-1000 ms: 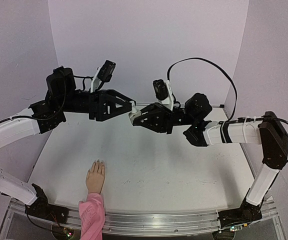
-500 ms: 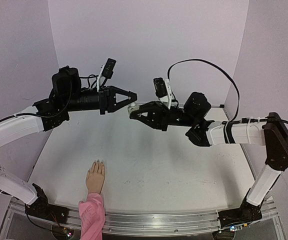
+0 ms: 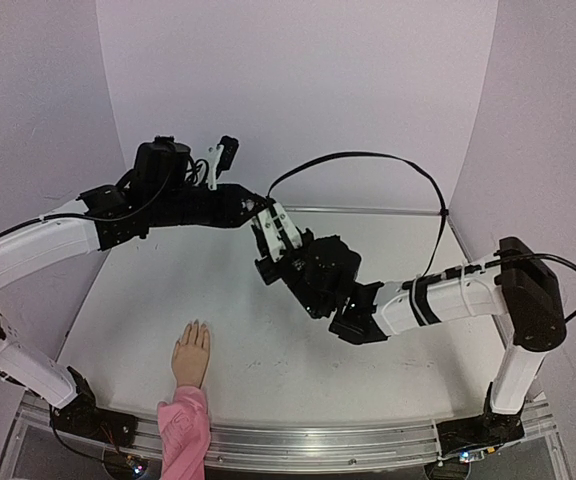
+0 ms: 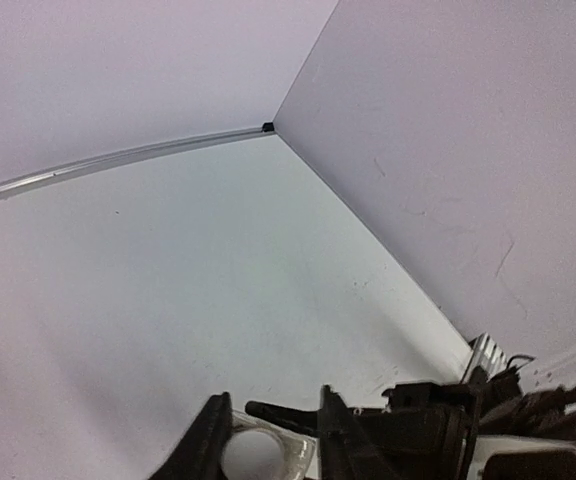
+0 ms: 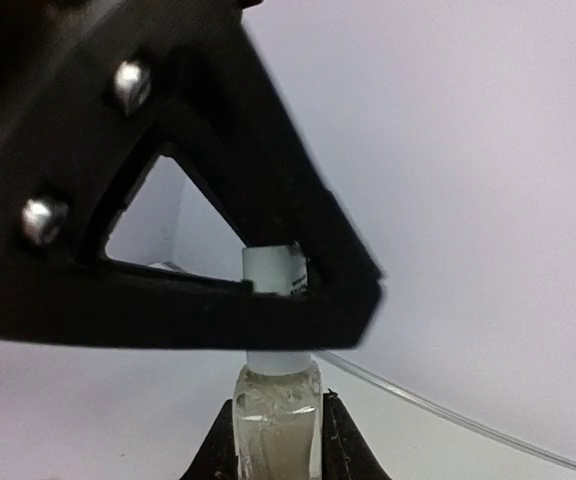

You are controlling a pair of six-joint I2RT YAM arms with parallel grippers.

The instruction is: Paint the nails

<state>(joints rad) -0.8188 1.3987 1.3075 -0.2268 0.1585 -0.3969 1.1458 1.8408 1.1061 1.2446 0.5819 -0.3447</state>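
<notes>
The nails (image 3: 196,326) sit at the tips of the hand (image 3: 191,358), which lies flat, palm down, on the bench (image 3: 268,385) at its near left. From my overhead view they are paler than the skin. The fingertips point toward the back wall, and the pink sleeve (image 3: 184,425) runs off the near edge over the rail. Nothing is touching the hand, and both arms are well apart from it, up over the middle of the bench.

There the two sets of jaws meet on the bottle (image 5: 278,425). On my right wrist feed, the right jaws are clamped on its clear body, one finger on each side, with the bottle upright and a pale liquid inside. Its white cap (image 5: 273,268) rises into the left jaws, whose black frame fills most of that feed. On my left wrist feed, the left jaws are open around the white cap at the bottom edge, a finger (image 4: 211,440) on either side.

The right arm (image 3: 438,295) reaches in low from the right, and the left arm (image 3: 38,250) reaches in from the left.
</notes>
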